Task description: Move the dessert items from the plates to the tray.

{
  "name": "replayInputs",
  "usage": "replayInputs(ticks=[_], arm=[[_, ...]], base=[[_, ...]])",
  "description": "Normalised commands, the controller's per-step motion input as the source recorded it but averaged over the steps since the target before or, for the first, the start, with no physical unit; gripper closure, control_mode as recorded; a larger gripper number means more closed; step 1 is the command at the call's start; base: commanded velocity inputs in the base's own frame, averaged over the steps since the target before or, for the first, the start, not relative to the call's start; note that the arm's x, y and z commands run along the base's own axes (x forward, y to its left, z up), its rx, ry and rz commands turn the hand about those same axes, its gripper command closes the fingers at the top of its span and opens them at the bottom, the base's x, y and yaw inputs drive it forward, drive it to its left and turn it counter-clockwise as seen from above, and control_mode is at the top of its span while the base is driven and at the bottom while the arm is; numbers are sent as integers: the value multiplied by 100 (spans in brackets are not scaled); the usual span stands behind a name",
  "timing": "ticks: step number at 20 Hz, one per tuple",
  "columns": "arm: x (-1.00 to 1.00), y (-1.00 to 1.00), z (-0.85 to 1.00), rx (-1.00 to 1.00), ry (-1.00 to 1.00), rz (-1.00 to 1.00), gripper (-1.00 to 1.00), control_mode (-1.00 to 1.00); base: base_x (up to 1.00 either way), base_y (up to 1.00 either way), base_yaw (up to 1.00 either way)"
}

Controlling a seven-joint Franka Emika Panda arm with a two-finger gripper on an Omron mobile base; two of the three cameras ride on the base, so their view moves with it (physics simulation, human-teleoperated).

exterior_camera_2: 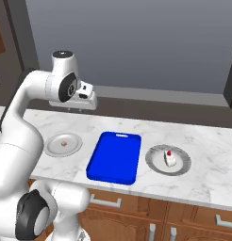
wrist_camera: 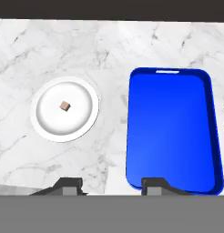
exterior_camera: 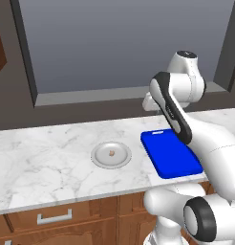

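The gripper [wrist_camera: 109, 184] was held high, jaws parted and empty, above the counter beside the blue tray [exterior_camera_2: 113, 160], each dessert item, tan lump [wrist_camera: 64, 106] and red-topped morsel [exterior_camera_2: 169, 158], left on its flanking plate [exterior_camera_2: 53, 147], apparently for surveying before a pick.

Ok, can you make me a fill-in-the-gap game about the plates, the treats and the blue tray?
1. The blue tray lies between the two ____.
2. The tan-brown lump sits on the plate to the ____ of the tray in the hand view.
3. The whitish morsel has a ____ top.
4. The number of desserts on the tray is ____.

Missing words: plates; left; red; zero
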Motion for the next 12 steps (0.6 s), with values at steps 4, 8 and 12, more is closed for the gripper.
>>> replayInputs(ticks=[4, 8, 12], arm=[[0, 9, 0, 0, 0, -2, -100, -100], [0, 21, -19, 0, 0, -6, -100, -100], [0, 32, -34, 0, 1, -7, -100, -100]], base=[[0, 0, 0], [0, 0, 0], [0, 0, 0]])
